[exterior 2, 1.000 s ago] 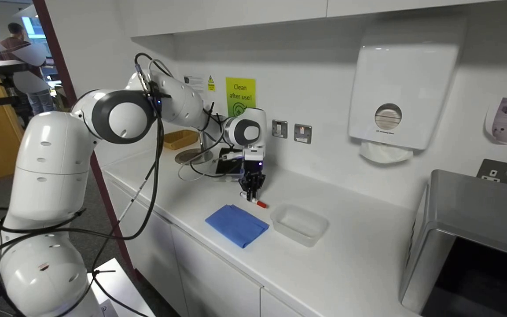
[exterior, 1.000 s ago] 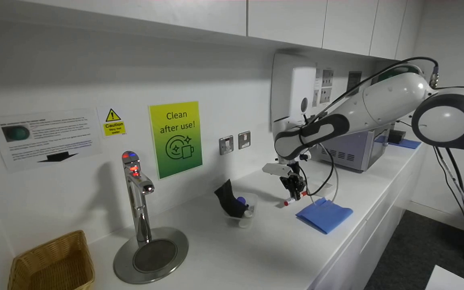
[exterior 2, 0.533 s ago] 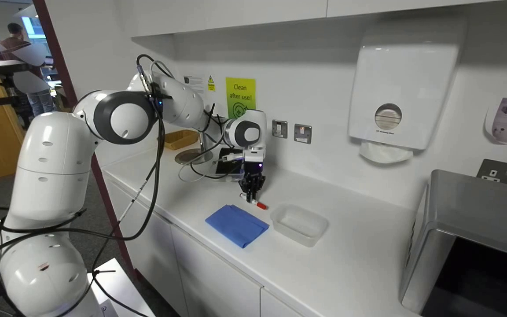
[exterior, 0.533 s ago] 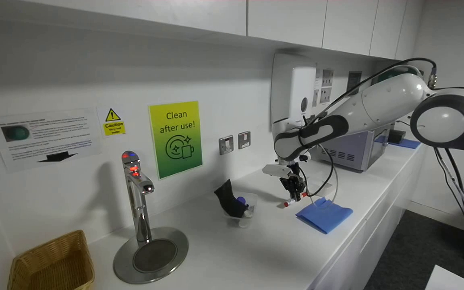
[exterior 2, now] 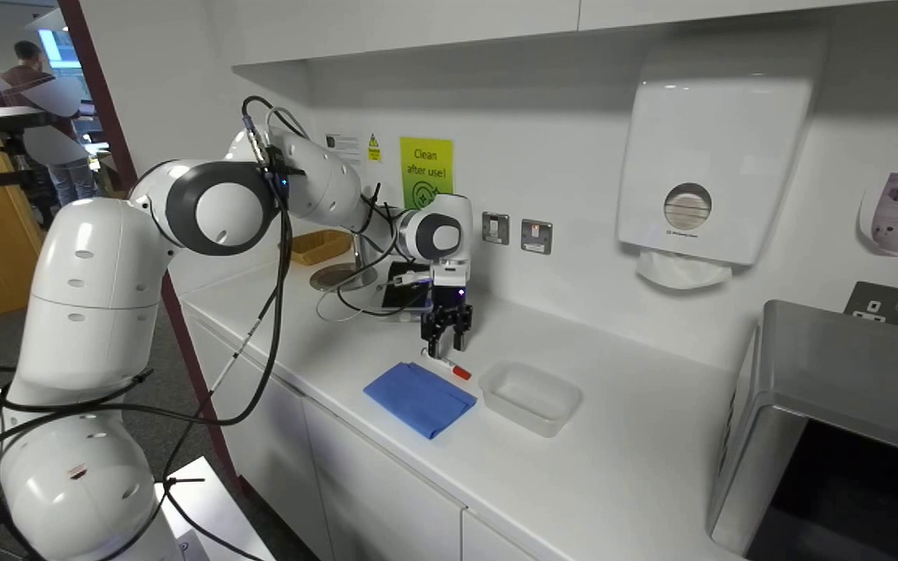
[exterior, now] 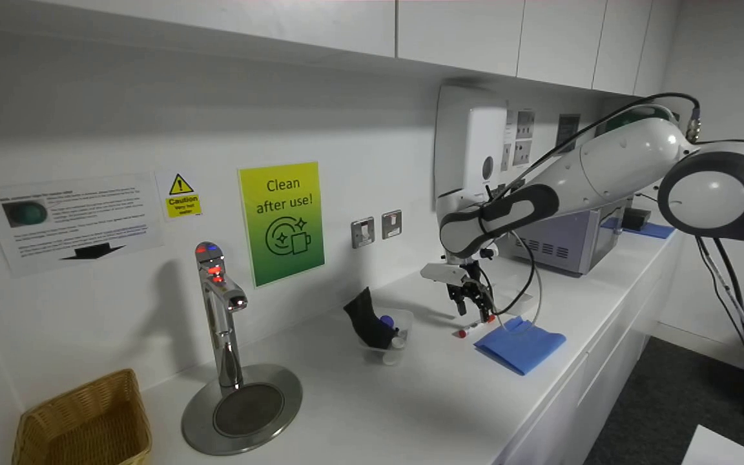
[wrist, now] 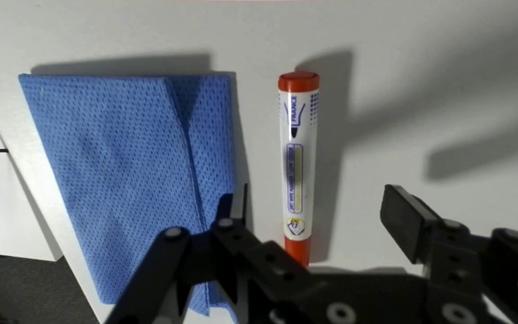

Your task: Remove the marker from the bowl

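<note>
The marker, white with red ends, lies on the counter beside the folded blue cloth. It appears in both exterior views, just under the fingertips. My gripper is open above it, with bare gaps on either side of the marker; the left finger stands closer. The marker's lower end is partly covered by the gripper in the wrist view. In an exterior view the bowl, a clear plastic tub, sits empty a short way from the marker's red end.
The blue cloth lies close to the left finger. A second tub holds a black item and small bottles. Against the wall side are a tap and a paper dispenser. A microwave stands farther along the counter.
The fingers were closed on the marker until half a second ago and have now spread apart. Released, the marker has dropped slightly onto the counter. The arm has barely moved.
</note>
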Robot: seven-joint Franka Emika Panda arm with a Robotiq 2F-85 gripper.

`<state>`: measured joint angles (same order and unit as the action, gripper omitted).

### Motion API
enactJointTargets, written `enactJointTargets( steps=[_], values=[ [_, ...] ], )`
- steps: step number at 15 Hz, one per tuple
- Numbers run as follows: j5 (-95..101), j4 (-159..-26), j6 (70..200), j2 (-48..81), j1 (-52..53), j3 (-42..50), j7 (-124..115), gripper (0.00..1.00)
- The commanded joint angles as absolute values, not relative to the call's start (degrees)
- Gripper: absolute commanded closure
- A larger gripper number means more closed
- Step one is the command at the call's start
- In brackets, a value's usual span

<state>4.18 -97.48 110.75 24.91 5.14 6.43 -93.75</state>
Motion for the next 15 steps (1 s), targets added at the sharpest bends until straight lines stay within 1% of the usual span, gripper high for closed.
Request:
enactJointTargets(
  steps=[1, 8, 9, 10, 15],
  values=[
    [5.15, -97.14, 111.15, 22.92, 4.9, 6.41, -94.43, 0.0],
    [7.53, -97.8, 111.77, 12.05, 4.41, 6.53, -95.06, 0.0],
    [5.59, -97.33, 110.69, 10.88, 3.8, 6.09, -94.63, 0.0],
    [3.65, -95.41, 106.74, 10.73, 3.61, 6.41, -99.46, 0.0],
    [5.09, -92.12, 99.69, 10.41, 2.39, 6.67, -113.65, 0.0]
  ],
)
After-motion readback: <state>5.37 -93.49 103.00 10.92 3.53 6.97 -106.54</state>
